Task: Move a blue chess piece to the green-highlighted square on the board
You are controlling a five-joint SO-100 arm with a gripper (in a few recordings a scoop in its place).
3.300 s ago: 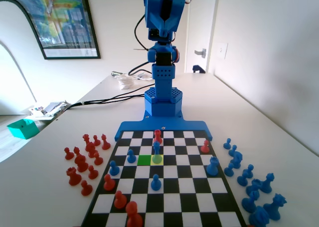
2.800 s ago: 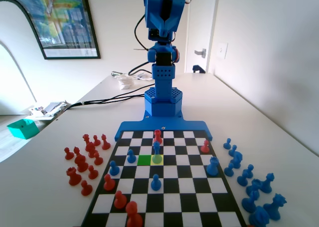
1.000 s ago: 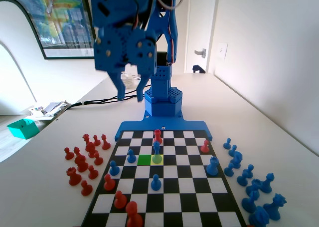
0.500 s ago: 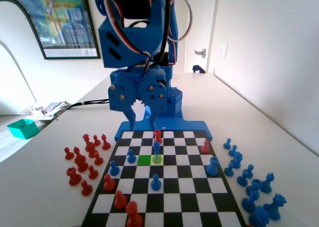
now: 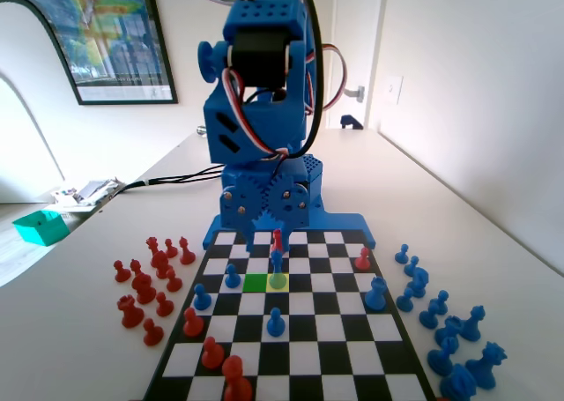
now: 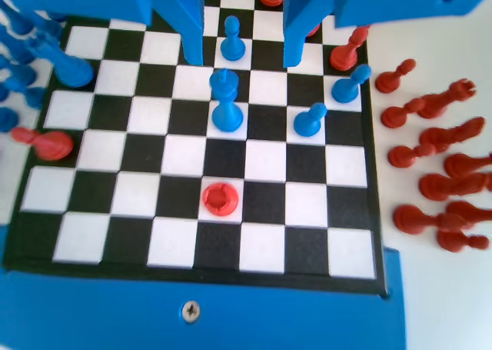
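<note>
The slim blue chess piece [image 5: 278, 267] stands on the pale yellow square, one square right of the green-highlighted square [image 5: 256, 282] in the fixed view. My gripper [image 5: 266, 229] hangs low over the far rows of the board [image 5: 326, 330], just in front of a red piece [image 5: 278, 240]. In the wrist view the blue chess piece [image 6: 226, 104] stands upright mid-board [image 6: 261, 250]. My gripper [image 6: 246, 58] is open above it, one jaw to each side of its column, nothing between them. The red piece [image 6: 219, 198] is seen from above, nearer the blue rim.
Blue pawns [image 6: 310, 119] [image 6: 233, 48] stand close around the piece. More red pieces [image 5: 216, 355] sit on the board's near left. Captured red pieces [image 5: 150, 278] lie off the left edge, captured blue ones [image 5: 441, 330] off the right. A teal box [image 5: 40, 226] sits far left.
The arm has swung down from upright, and the gripper has dropped from high above the table to just over the board's far rows. No piece has moved.
</note>
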